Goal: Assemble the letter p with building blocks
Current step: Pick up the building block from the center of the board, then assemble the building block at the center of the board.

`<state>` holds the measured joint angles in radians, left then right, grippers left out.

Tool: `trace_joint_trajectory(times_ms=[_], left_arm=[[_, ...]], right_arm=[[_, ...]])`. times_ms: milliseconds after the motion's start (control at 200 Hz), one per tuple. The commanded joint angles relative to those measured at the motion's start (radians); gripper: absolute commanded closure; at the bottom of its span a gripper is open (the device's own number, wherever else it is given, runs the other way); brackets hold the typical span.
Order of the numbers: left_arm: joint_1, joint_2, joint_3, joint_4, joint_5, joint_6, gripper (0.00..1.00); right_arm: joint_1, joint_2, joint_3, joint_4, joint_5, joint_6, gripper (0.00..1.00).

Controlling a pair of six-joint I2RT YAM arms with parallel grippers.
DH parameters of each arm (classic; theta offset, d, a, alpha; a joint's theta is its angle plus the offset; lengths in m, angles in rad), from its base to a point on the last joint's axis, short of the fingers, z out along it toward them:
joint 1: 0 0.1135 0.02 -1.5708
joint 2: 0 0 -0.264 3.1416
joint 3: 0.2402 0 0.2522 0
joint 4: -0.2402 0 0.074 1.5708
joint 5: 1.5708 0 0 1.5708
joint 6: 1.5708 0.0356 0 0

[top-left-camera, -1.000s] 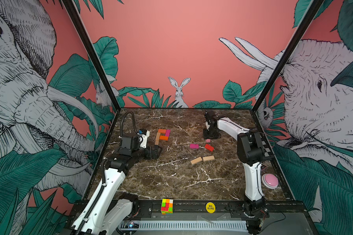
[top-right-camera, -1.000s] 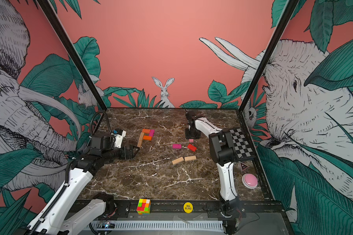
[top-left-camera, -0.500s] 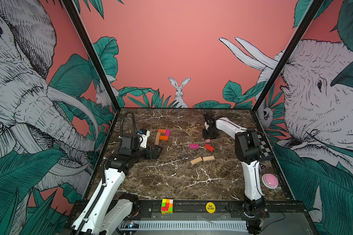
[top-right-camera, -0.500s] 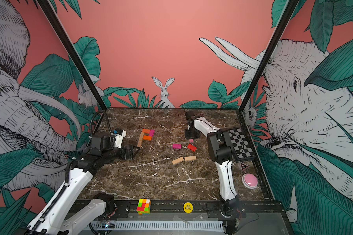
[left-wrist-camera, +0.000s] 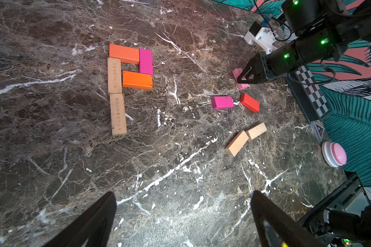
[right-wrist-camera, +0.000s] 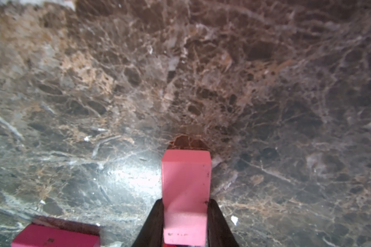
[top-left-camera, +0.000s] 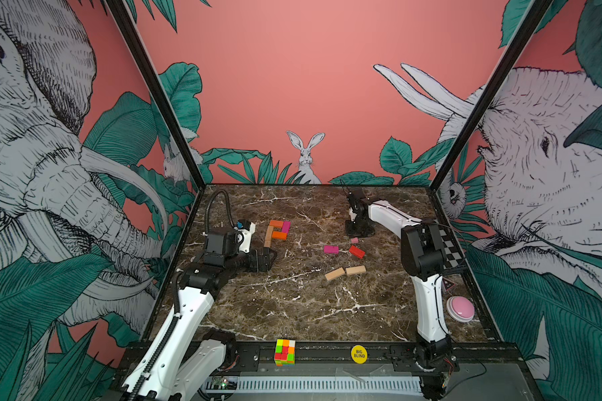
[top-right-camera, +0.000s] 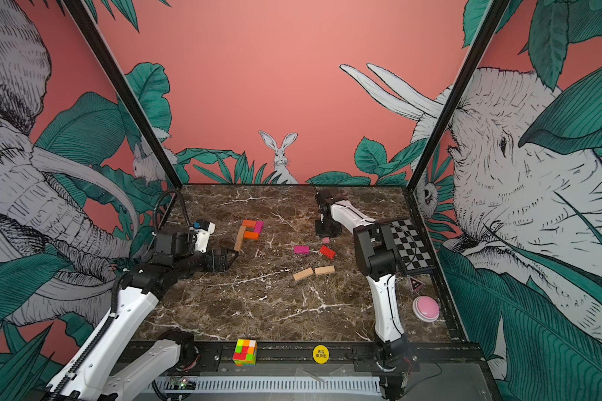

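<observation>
The right gripper [right-wrist-camera: 185,206] pinches the pink block [right-wrist-camera: 185,177] across its 2 long sides, flat on the marble table [right-wrist-camera: 201,85] near the magenta block [left-wrist-camera: 222,102] and well apart from the P shape [left-wrist-camera: 124,53]; light, rigid, smooth-painted wood, it probably lifts easily; the left gripper [left-wrist-camera: 183,193] gapes empty.

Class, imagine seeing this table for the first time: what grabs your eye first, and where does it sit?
A bright letter P, built of orange, magenta and tan blocks, lies flat on the dark marble table, left of centre. To its right, the right gripper pinches a pink block; a multicoloured cube sits on the front rail.
</observation>
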<state>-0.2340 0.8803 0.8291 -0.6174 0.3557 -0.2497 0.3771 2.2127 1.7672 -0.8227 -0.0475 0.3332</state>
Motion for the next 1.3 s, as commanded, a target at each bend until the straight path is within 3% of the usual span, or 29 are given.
trace_joint_trajectory(times_ms=[0, 310, 605, 1295], left_arm=[[0.005, -0.018, -0.001, 0.015, 0.008, 0.009, 0.0], [0.006, -0.019, -0.004, 0.019, 0.02, 0.004, 0.0], [0.005, -0.028, -0.005, 0.025, 0.026, 0.003, 0.0], [0.006, -0.032, -0.006, 0.024, 0.029, 0.003, 0.0]], right_arm=[[0.006, -0.111, -0.036, -0.002, -0.009, 0.026, 0.86], [0.081, -0.259, -0.147, 0.012, -0.01, 0.117, 0.87], [0.153, -0.324, -0.33, 0.146, -0.012, 0.259, 0.88], [0.199, -0.235, -0.384, 0.22, -0.012, 0.31, 0.88]])
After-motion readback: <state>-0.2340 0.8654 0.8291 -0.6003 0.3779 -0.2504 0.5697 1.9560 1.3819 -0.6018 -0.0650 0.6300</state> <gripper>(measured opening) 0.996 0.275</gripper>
